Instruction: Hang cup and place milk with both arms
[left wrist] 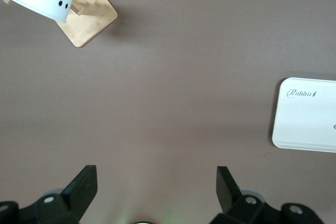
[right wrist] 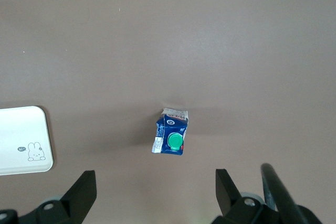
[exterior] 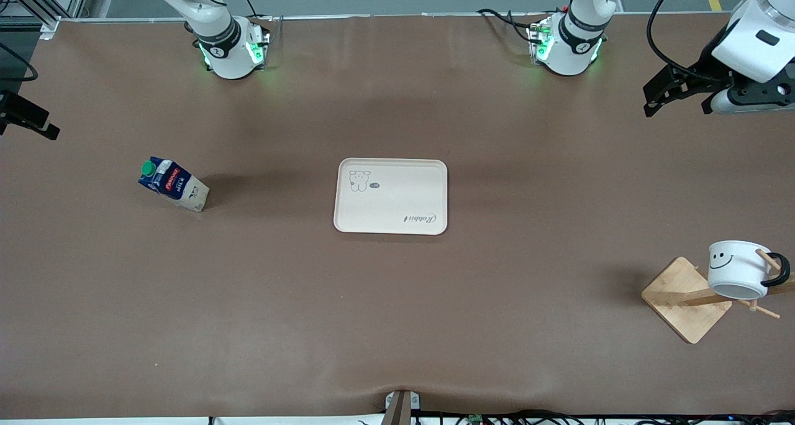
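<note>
A brown table fills the front view, with the two white arms rising from green-lit bases along its robot edge, the right arm toward one end and the left arm toward the other. The left gripper hangs in the air over the bare table at the left arm's end, and in the left wrist view its two black fingers stand wide apart with nothing between them. The right gripper is just visible at the left edge of the front view; its own wrist camera shows it high over the milk, its fingers likewise spread and empty. A cream tray with a small rabbit drawing lies flat in the middle of the table, bare. At the left arm's end, nearer the front camera than the tray, stands a wooden rack on a square base, and the cup hangs on one of its pegs by the black handle, tipped with its mouth downward and its smiley face showing. The milk stands upright on the table toward the right arm's end, well apart from the tray, its green cap on top.
</note>
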